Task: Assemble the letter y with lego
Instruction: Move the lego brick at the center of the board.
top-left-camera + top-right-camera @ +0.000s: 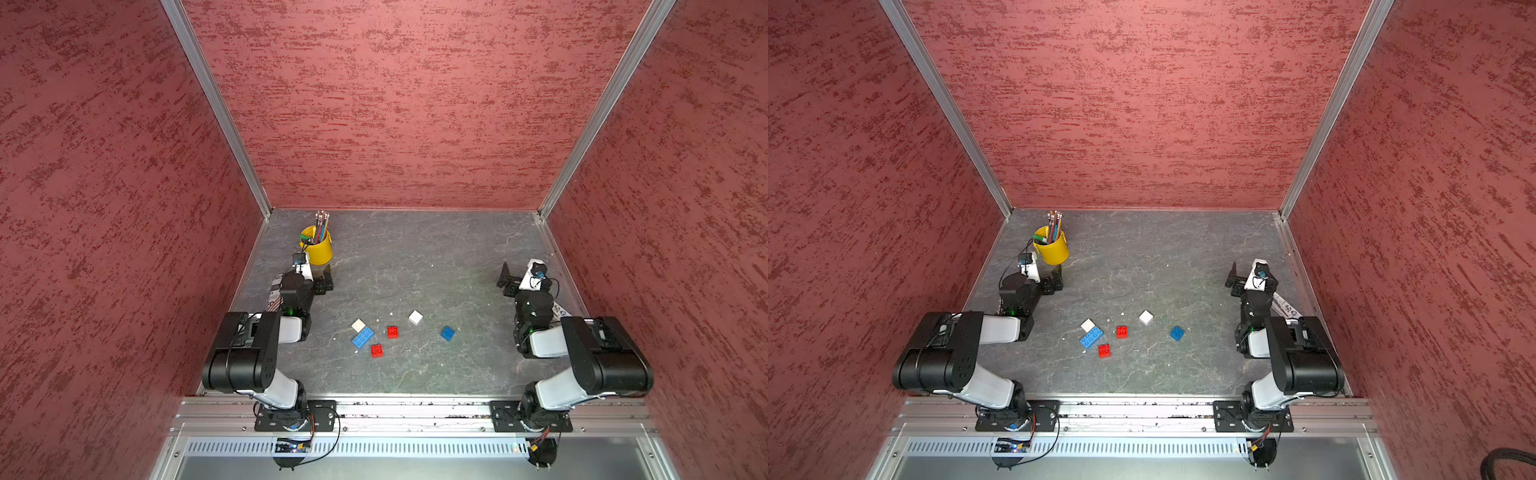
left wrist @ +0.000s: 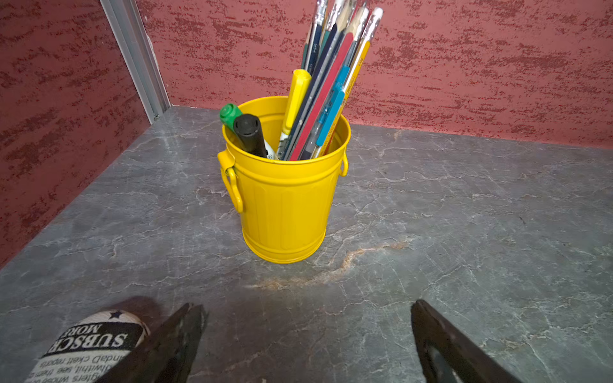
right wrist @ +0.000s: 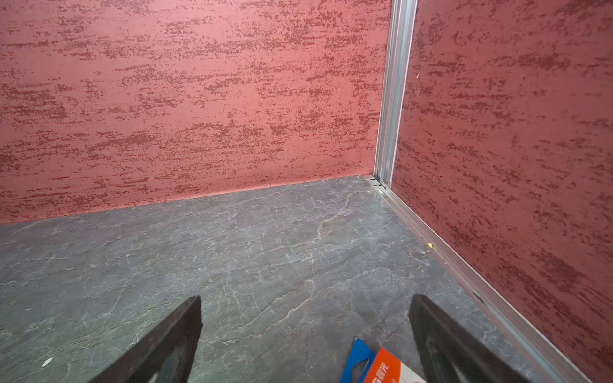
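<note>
The lego lies loose mid-table in both top views: a white square (image 1: 358, 324) touching a long blue brick (image 1: 363, 337), two red squares (image 1: 392, 331) (image 1: 377, 350), another white square (image 1: 415, 317) and a blue square (image 1: 447, 333). No letter y is in view. My left gripper (image 1: 326, 279) (image 2: 306, 306) stands open and empty over bare table, behind and left of the bricks. My right gripper (image 1: 505, 278) (image 3: 307, 299) is open and empty too, far to the right near the side wall. Neither wrist view shows any brick.
A yellow pencil cup (image 1: 318, 247) (image 2: 285, 205) full of pens stands just beyond the left gripper. A printed roll (image 2: 89, 341) lies beside the left arm. A blue-and-orange packet (image 3: 374, 364) lies under the right gripper. Red walls close three sides.
</note>
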Robot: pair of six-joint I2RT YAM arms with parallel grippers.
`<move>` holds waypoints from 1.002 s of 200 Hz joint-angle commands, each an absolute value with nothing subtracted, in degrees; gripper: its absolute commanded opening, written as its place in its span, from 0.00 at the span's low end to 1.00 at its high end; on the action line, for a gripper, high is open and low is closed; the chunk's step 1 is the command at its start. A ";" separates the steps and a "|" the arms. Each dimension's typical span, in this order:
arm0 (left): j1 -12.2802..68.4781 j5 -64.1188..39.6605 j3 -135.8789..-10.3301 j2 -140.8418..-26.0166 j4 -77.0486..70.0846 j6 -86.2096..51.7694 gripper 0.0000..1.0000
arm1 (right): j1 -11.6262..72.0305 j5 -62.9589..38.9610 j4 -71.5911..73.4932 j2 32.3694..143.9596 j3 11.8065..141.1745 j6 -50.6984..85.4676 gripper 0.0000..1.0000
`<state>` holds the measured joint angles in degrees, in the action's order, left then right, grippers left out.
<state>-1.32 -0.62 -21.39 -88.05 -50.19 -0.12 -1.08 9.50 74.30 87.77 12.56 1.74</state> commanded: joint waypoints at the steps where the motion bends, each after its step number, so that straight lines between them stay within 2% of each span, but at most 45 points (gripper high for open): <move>1: -1.60 -1.23 -21.88 -87.88 -50.89 0.33 1.00 | -1.35 8.44 75.87 87.92 12.14 2.35 1.00; 138: -1.71 -0.96 -21.87 -87.60 -50.86 0.18 1.00 | -1.36 8.62 76.29 87.61 11.79 2.47 1.00; 172: -1.25 2.18 -25.16 -79.49 -37.91 -0.43 1.00 | -1.40 8.09 67.11 77.50 12.76 1.97 1.00; 200: -0.56 3.50 -29.09 -72.33 -24.24 -3.96 1.00 | -1.33 8.33 52.02 67.13 16.95 5.83 1.00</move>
